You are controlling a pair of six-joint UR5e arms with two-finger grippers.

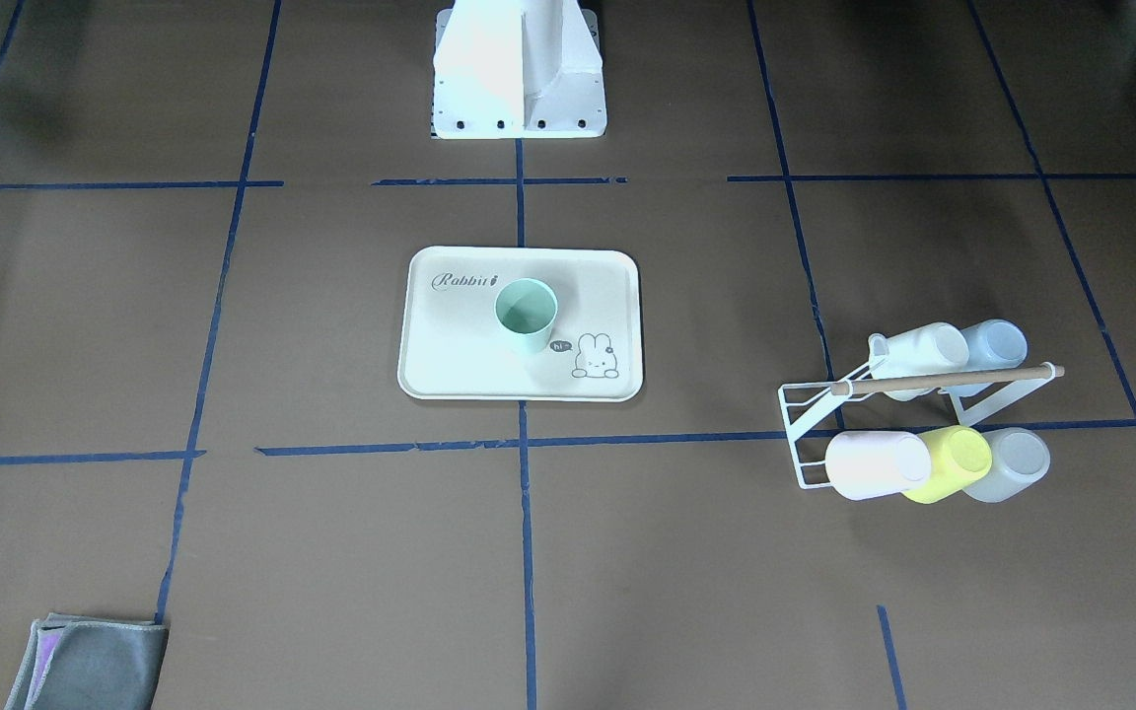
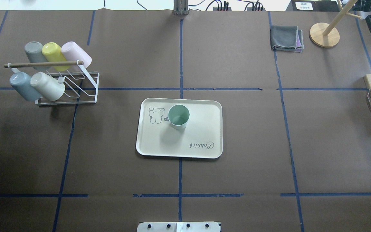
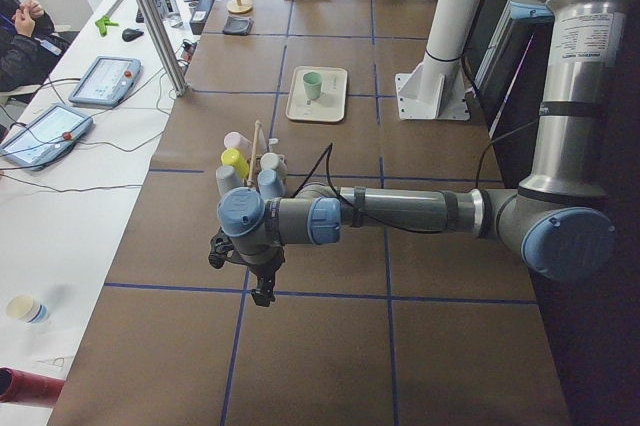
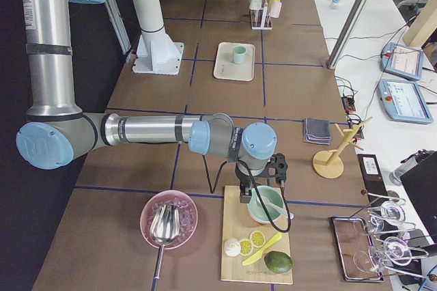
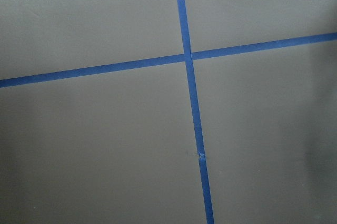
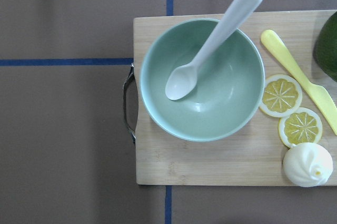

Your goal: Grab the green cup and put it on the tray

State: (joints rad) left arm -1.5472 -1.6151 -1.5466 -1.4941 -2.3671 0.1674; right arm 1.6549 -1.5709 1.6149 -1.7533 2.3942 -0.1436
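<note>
Already the green cup (image 2: 178, 116) is standing upright, mouth up, on the tray (image 2: 159, 145), sitting near the tray's middle just beside the rabbit drawing (image 2: 156, 115), with nothing touching it. Judging from that, the placing looks done. The cup is resting well inside the rim, so it is not risking a tip over the edge.

Neither arm is reaching over the tray; the overhead and front views are showing no arm at all. The left gripper (image 3: 250, 276) is hanging over bare counter (image 5: 105, 155) at the robot's left end, near the wire rack (image 2: 76, 93) that is holding 5 other cups (image 2: 51, 51). Its wrist camera is looking down on nothing but brown surface and blue tape lines (image 5: 184, 24). The right gripper (image 4: 259, 185) is hovering at the opposite end, above a green bowl (image 6: 202, 79) with a white spoon (image 6: 216, 34) on a wooden board (image 6: 210, 166).

Both grippers are appearing only in the side views, and both pairs of fingers are spread. Parking both arms well apart from the tray is probably leaving the cup undisturbed and in plain view.
</note>
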